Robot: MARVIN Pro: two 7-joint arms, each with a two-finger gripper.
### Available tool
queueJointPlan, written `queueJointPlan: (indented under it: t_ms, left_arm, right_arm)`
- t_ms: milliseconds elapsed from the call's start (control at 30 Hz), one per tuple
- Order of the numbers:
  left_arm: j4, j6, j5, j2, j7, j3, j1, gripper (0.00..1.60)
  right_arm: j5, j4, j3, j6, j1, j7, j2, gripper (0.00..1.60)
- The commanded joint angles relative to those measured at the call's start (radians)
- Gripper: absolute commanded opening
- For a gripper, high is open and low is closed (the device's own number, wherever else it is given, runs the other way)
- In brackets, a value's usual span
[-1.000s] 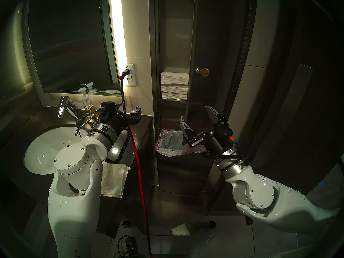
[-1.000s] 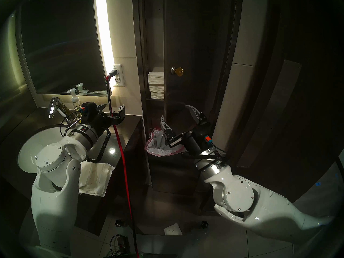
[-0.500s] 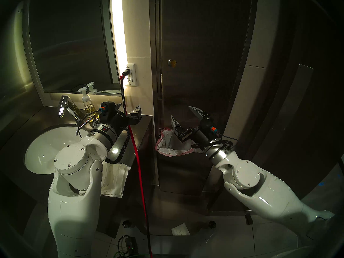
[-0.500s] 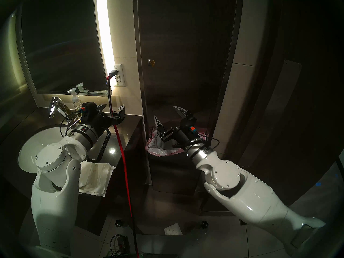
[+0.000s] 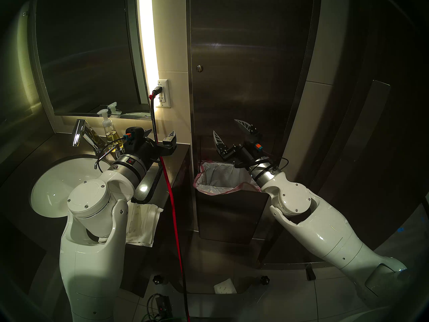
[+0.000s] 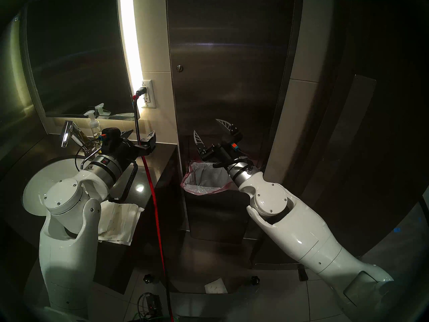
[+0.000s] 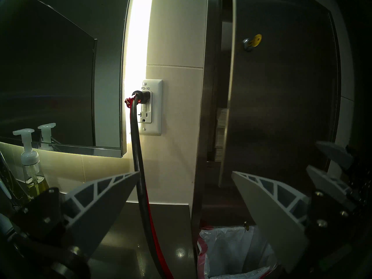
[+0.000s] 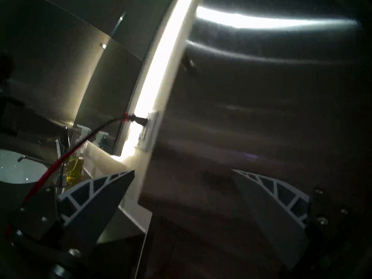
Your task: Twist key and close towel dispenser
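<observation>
Room: dim washroom, mirror (image 5: pixel 86 54) at left.
Left end effector (image 5: pixel 160 132): released, over the table (image 5: pixel 144 189).
Towel dispenser (image 5: pixel 250 82): long axis upright; door flush in head views — ajar in left wrist view.
Key (image 5: pixel 199 68): in the door's lock, pointing outward.
Right end effector (image 5: pixel 226 126): released, near the lower door.

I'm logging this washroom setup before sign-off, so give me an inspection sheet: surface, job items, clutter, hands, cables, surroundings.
Surface: dark counter, glossy, no spills seen.
Dispenser: door looks flush in the head views; the left wrist view shows a gap at its edge with towels behind.
Key: in the lock.
Clutter: soap bottle by the faucet; crumpled paper at the counter's front; paper scrap on the floor.
Left hand: open, empty, over the counter.
Right hand: open, empty, by the door's lower part.
Cables: red cable runs from the outlet to the floor.
Surroundings: mirror, sink, lined bin.
</observation>
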Motion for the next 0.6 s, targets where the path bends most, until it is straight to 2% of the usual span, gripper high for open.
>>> queueJointPlan:
  t_ms: [0, 133, 267, 367, 533, 567]
  left_arm:
    - [-0.010, -0.002, 0.000, 0.000, 0.000, 0.001, -0.005, 1.60]
    - [-0.011, -0.001, 0.000, 0.000, 0.000, 0.001, -0.005, 1.60]
    - [-0.011, -0.001, 0.000, 0.000, 0.000, 0.001, -0.004, 1.60]
    - [-0.011, -0.001, 0.000, 0.000, 0.000, 0.001, -0.004, 1.60]
    - [-0.011, -0.001, 0.000, 0.000, 0.000, 0.001, -0.004, 1.60]
    - [-0.011, -0.001, 0.000, 0.000, 0.000, 0.001, -0.004, 1.60]
  right_arm:
    - [-0.136, -0.047, 0.014, -0.080, 0.019, -0.111, -0.071, 1.60]
    - [-0.213, -0.039, 0.020, -0.100, 0.013, -0.174, -0.097, 1.60]
    - [-0.260, -0.026, 0.020, -0.114, 0.006, -0.243, -0.131, 1.60]
    - [-0.299, -0.005, 0.009, -0.094, 0.026, -0.277, -0.167, 1.60]
    - [-0.333, 0.009, -0.003, -0.085, 0.062, -0.290, -0.199, 1.60]
    - [-0.331, 0.013, -0.003, -0.084, 0.068, -0.292, -0.207, 1.41]
